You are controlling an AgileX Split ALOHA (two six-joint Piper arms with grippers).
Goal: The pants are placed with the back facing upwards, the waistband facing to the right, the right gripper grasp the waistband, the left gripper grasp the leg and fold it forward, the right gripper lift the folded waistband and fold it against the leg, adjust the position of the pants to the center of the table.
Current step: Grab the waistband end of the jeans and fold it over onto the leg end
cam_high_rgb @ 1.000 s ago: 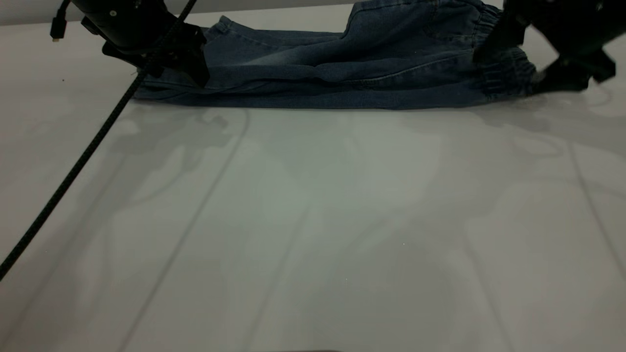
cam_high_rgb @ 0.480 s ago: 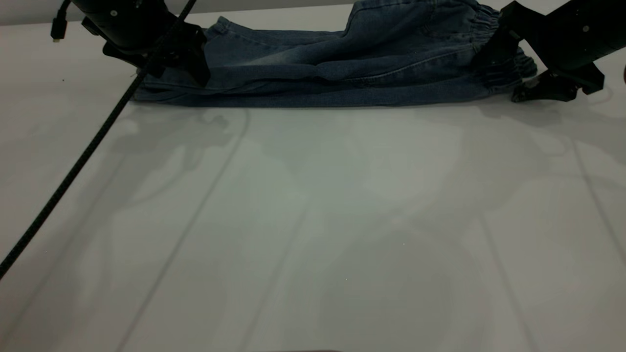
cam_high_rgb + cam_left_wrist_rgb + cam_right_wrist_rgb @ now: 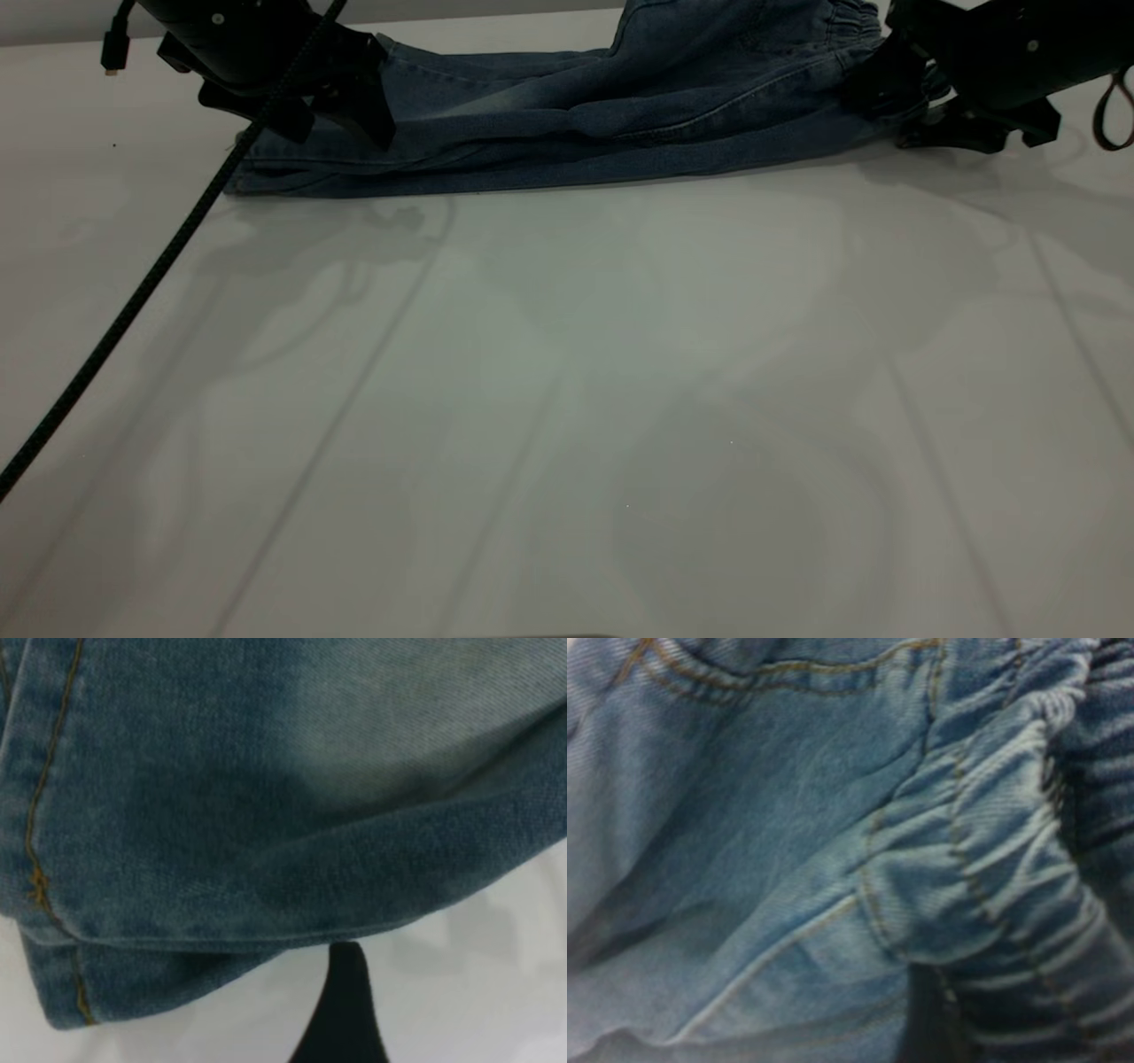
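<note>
Blue denim pants (image 3: 620,115) lie folded lengthwise along the table's far edge, waistband (image 3: 850,22) to the right. My left gripper (image 3: 354,102) is over the leg end at the left, open. In the left wrist view the hemmed leg (image 3: 266,815) fills the frame, one black finger (image 3: 345,1010) reaching its folded edge. My right gripper (image 3: 886,93) is closing on the waistband. The right wrist view shows the elastic waistband (image 3: 992,842) close up, with a dark finger (image 3: 926,1019) partly buried in the cloth.
A black braided cable (image 3: 133,301) runs from the left arm diagonally down to the lower left. A dark strap loop (image 3: 1114,111) hangs at the right edge. The white table (image 3: 567,399) stretches bare in front of the pants.
The right gripper has moved back with the waistband. The left gripper has hardly moved; the leg end has shifted slightly left.
</note>
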